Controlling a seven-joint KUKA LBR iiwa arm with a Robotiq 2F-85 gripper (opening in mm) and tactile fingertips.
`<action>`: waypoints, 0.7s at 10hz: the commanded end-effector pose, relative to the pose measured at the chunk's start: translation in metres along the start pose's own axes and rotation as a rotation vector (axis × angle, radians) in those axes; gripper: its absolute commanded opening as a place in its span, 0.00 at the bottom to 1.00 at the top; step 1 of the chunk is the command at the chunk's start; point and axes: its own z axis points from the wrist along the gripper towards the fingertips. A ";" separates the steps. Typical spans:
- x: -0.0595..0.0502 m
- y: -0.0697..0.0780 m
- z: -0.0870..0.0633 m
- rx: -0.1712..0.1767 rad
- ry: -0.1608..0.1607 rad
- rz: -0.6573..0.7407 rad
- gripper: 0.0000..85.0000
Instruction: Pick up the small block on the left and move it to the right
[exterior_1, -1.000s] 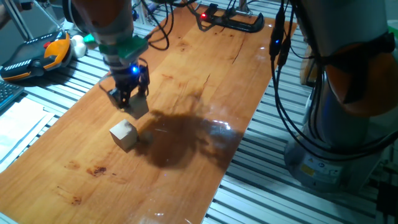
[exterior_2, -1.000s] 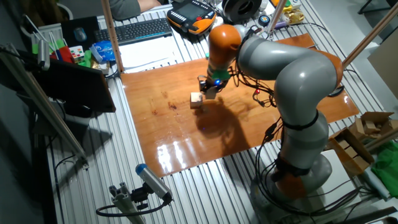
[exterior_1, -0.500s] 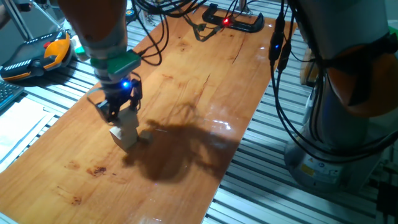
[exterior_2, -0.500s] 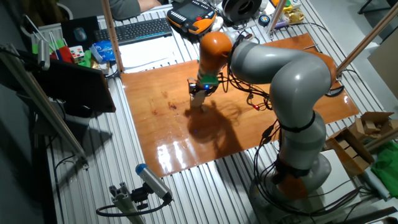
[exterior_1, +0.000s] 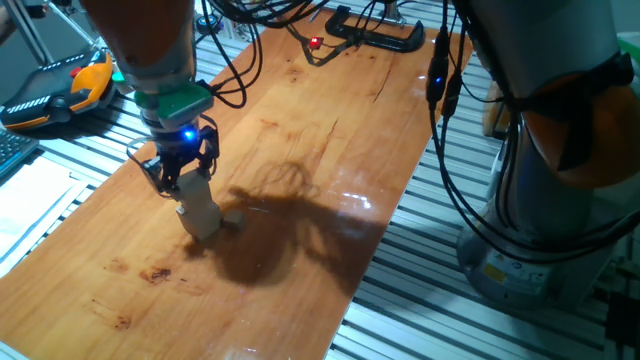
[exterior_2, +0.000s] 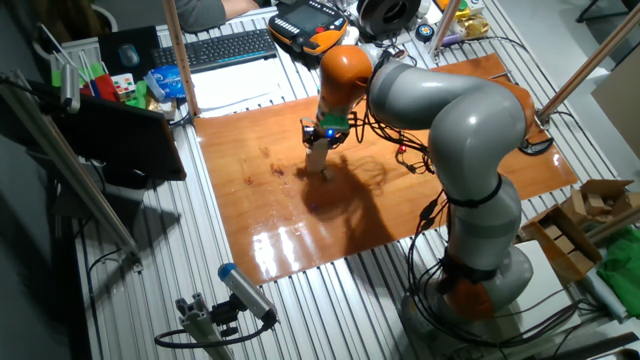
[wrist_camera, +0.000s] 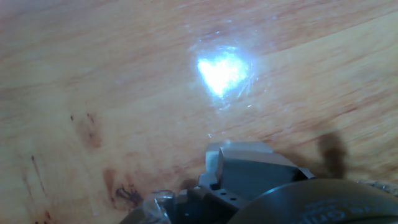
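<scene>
My gripper is low over the left part of the wooden board. It is shut on the small block, a pale wooden cube that hangs between the fingers. Right under it the bigger pale cube rests on the board, and the two read as one pale column; I cannot tell whether they touch. The other fixed view shows the gripper with the pale block below it. The hand view shows the grey-looking blocks at the gripper, over bare wood. The tiny cube is just right of the bigger cube.
An orange and black teach pendant lies off the board's left edge. A black clamp and cables sit at the far end. The arm's base stands to the right. A keyboard lies behind the board.
My gripper has moved left and down with the small block, from beside the bigger cube to directly over it. The bigger cube has not moved.
</scene>
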 end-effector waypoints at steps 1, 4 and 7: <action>0.003 0.001 0.002 -0.001 -0.003 0.003 0.01; 0.003 0.004 0.009 0.025 -0.002 0.046 0.33; 0.004 0.004 0.008 0.057 -0.010 0.083 0.84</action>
